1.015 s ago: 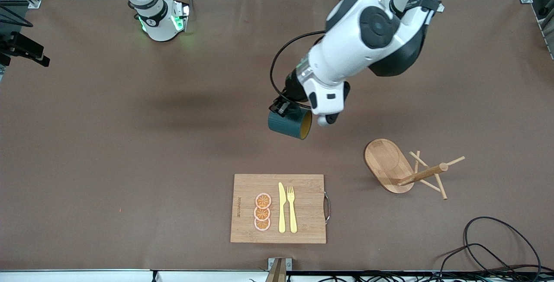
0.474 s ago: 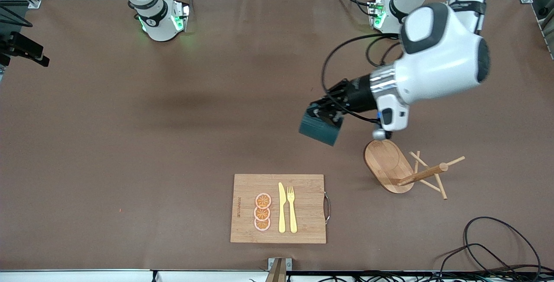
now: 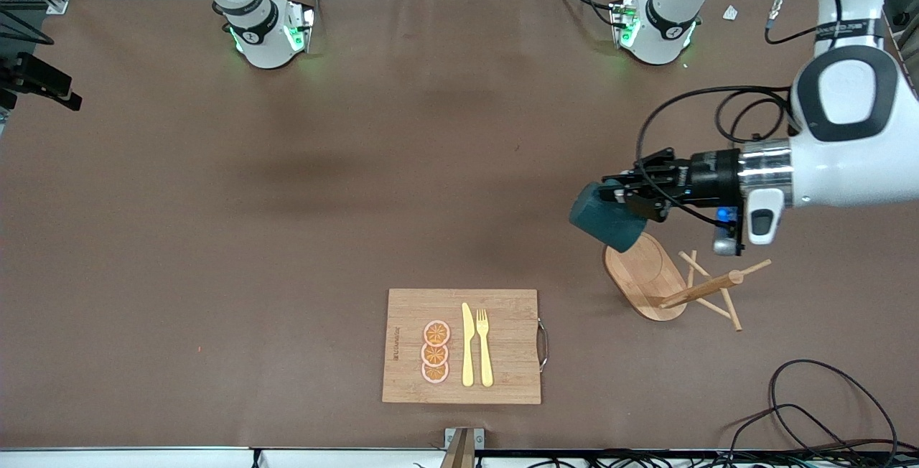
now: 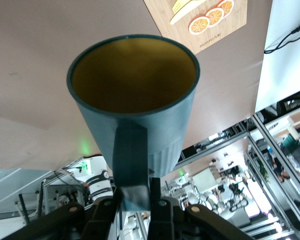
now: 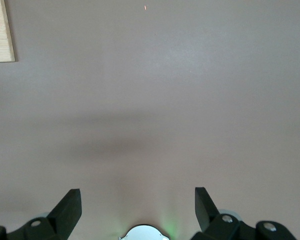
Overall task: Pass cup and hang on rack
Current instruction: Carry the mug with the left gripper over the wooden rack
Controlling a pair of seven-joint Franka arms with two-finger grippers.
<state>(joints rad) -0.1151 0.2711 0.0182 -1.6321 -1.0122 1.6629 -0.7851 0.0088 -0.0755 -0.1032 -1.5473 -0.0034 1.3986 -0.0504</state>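
From the front view, you see that the left arm has swung the cup [image 3: 607, 220] across the table toward its own end over the last second: it hung over bare mat above the middle of the table, and now it hangs over the edge of the rack's [image 3: 644, 274] oval base. The left gripper [image 3: 632, 192] pinches the cup at its handle side, with the cup lying on its side. That puts you, by my reading, past the handover and into the hanging approach. What stands ahead of you is the rack itself: it appears upright, its post [image 3: 700, 290] rising from the base with its top toward 3 o'clock and the thin pegs [image 3: 726, 303] sticking out clear of the mat, so the pegs look ready to take a handle. The cutting board [image 3: 463, 346] with knife [image 3: 467, 344], fork [image 3: 484, 346] and orange slices [image 3: 435, 352] lies at 8 o'clock from the rack, well apart. A loose cable [image 3: 826, 403] curls at 5 o'clock.

In the left wrist view, the cup's [image 4: 134, 100] tan inside faces you, and the fingers [image 4: 157, 210] are closed on the handle [image 4: 131, 165].

In the right wrist view, the right gripper [image 5: 137, 205] waits with fingers [image 5: 67, 210] spread over bare mat, a corner of the board [image 5: 1, 30] at 10 o'clock.
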